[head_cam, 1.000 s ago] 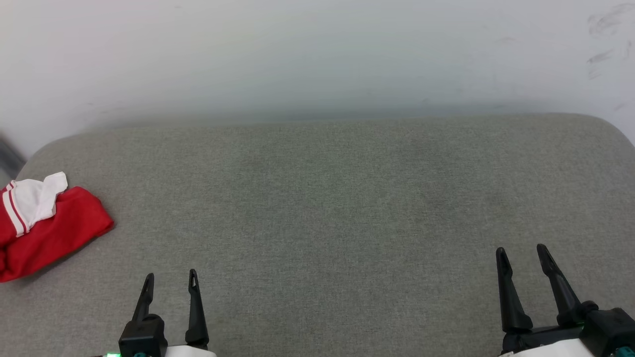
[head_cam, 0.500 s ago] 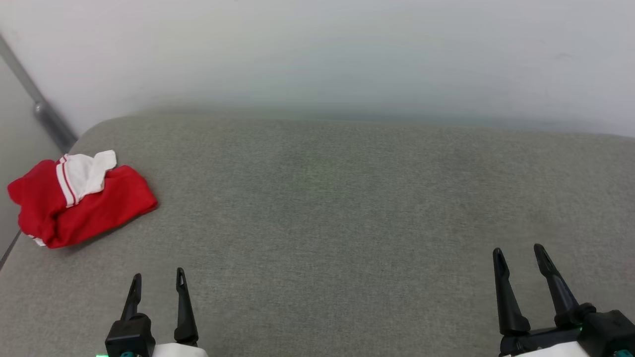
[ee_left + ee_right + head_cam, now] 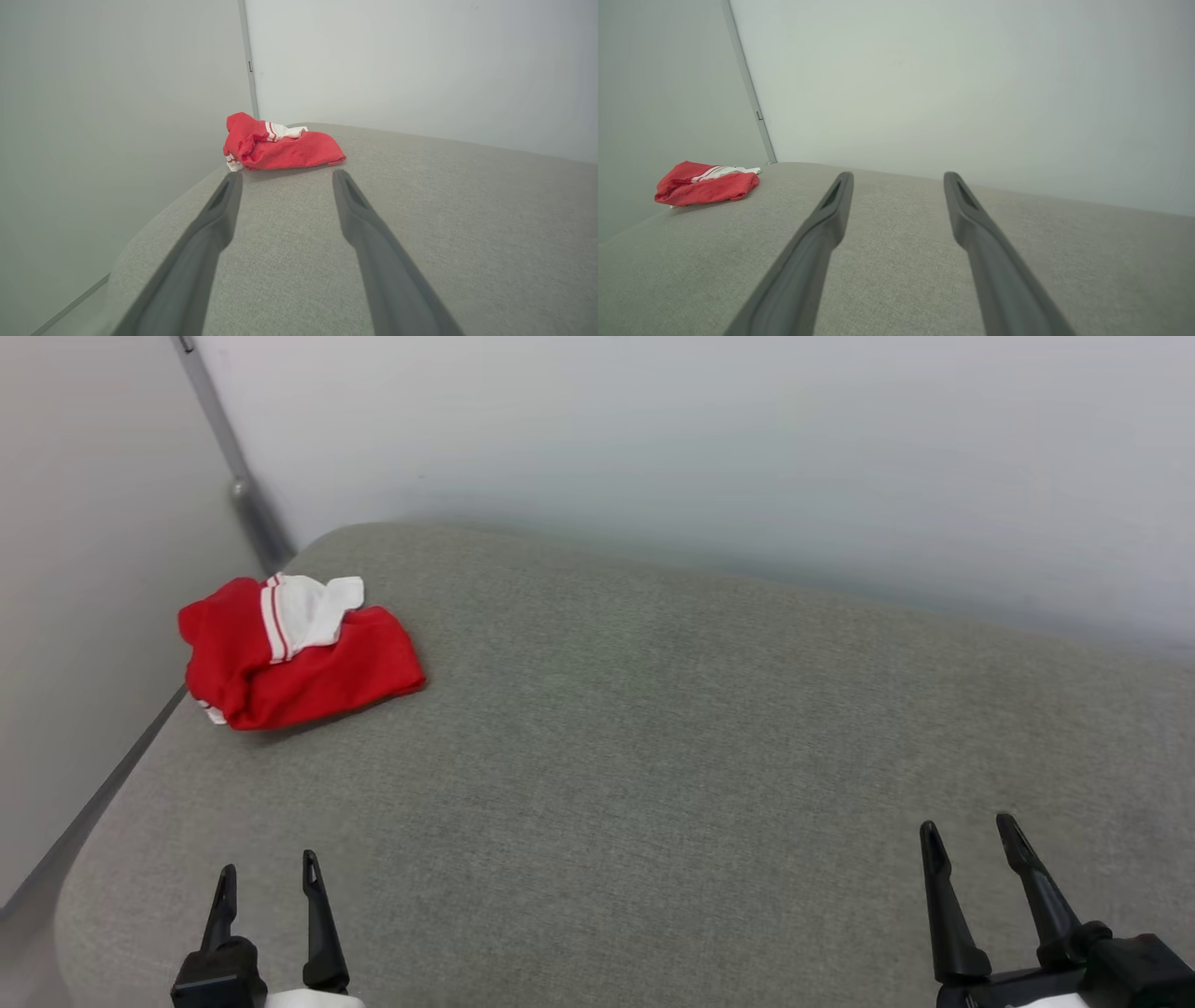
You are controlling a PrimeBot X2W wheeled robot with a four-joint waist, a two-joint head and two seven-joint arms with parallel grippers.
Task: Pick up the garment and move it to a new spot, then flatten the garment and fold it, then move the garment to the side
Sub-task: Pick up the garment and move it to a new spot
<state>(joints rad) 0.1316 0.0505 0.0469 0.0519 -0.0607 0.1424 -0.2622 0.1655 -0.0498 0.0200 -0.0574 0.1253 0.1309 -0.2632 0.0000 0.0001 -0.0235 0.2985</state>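
The garment [image 3: 299, 653] lay crumpled near the far left corner of the grey cushion [image 3: 653, 756], close to the wall; a white sleeve [image 3: 313, 609] sat on top. The left gripper [image 3: 266, 877] and right gripper [image 3: 966, 835] hovered well apart from it; both had fingers spread and held nothing.

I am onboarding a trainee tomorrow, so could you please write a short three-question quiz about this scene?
1. True or false: the left gripper holds the garment.
2. Which gripper is nearer the garment? A) left B) right
3. Fill in: the right gripper, over the grey cushion, is ___ (open or shut).
Key: 1 false; 2 A; 3 open.
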